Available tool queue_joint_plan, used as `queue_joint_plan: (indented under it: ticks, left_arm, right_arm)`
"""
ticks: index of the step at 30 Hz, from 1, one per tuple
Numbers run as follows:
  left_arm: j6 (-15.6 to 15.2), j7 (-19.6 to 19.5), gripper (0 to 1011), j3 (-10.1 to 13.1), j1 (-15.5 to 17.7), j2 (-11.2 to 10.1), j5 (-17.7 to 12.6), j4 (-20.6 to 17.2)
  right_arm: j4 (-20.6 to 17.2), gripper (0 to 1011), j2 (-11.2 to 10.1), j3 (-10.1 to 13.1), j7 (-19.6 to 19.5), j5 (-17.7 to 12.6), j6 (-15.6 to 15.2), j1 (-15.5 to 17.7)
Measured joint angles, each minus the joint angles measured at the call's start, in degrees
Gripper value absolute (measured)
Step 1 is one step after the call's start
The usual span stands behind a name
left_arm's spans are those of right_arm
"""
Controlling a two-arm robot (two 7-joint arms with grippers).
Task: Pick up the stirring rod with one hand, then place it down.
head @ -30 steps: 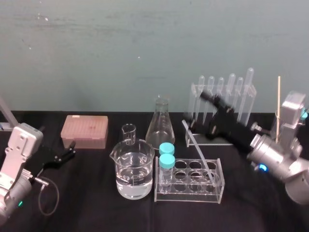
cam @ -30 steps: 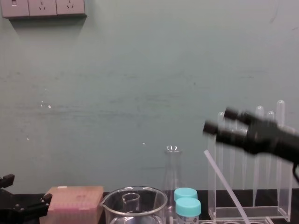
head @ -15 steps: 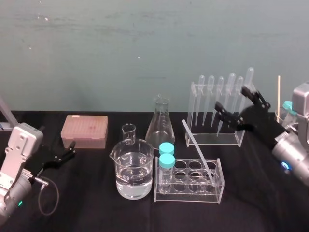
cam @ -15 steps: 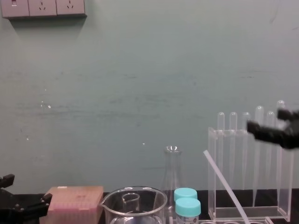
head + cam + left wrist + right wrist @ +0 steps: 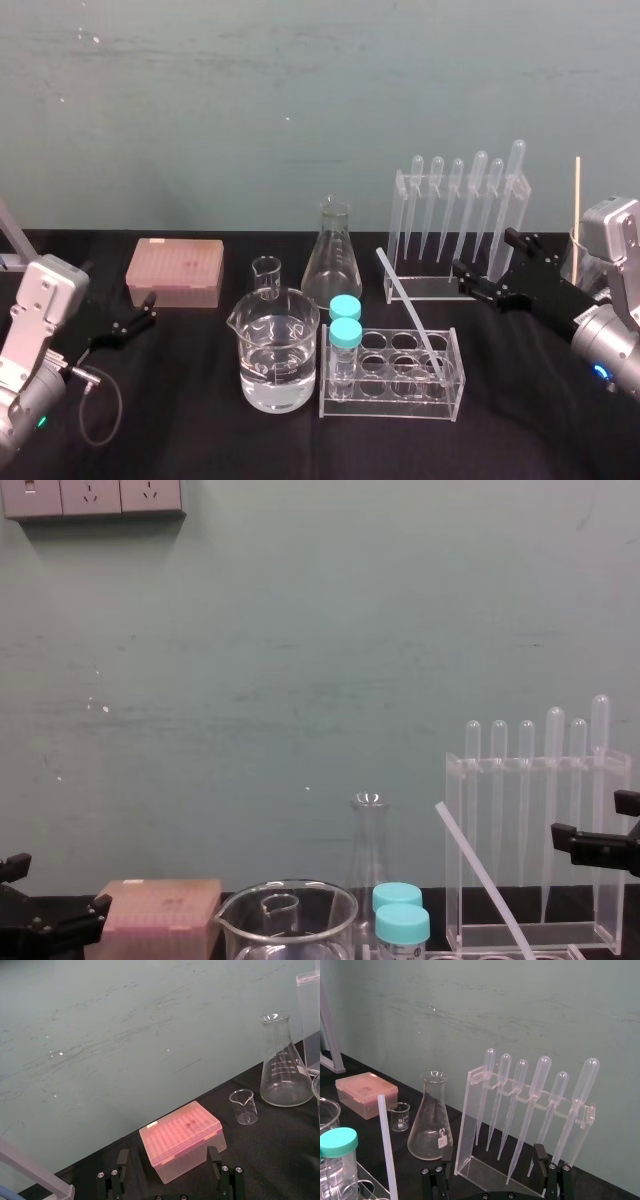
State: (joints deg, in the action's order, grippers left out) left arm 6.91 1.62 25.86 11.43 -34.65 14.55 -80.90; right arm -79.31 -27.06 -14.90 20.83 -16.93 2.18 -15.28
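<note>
Right tool (image 5: 483, 252) has dropped, agape; left tool (image 5: 148, 309) parked; stirring rod (image 5: 408, 310) leans racked.

My left gripper (image 5: 168, 1154) spread wide, pink tip box (image 5: 181, 1139) just ahead on black desk (image 5: 280, 1152), small beaker (image 5: 245, 1107), conical flask (image 5: 285, 1066) beyond

Scuffed teal-green wall (image 5: 300, 90) behind black table (image 5: 200, 440); white socket strip (image 5: 92, 497) mounted high; even light.

Your thin translucent-white stirring rod (image 5: 408, 310) leans tilted, lower end apparently in the clear tube rack (image 5: 390, 405).
</note>
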Motion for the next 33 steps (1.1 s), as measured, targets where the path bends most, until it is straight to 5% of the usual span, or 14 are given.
queue_joint_plan:
  ticks: [33]
  left_arm:
    - [0.0, 0.0, 1000, 0.0, 0.0, 0.0, 0.0, 0.0]
  right_arm:
    - [0.02, 1002, -0.1, -0.09, -0.02, 0.02, 0.38, -0.05]
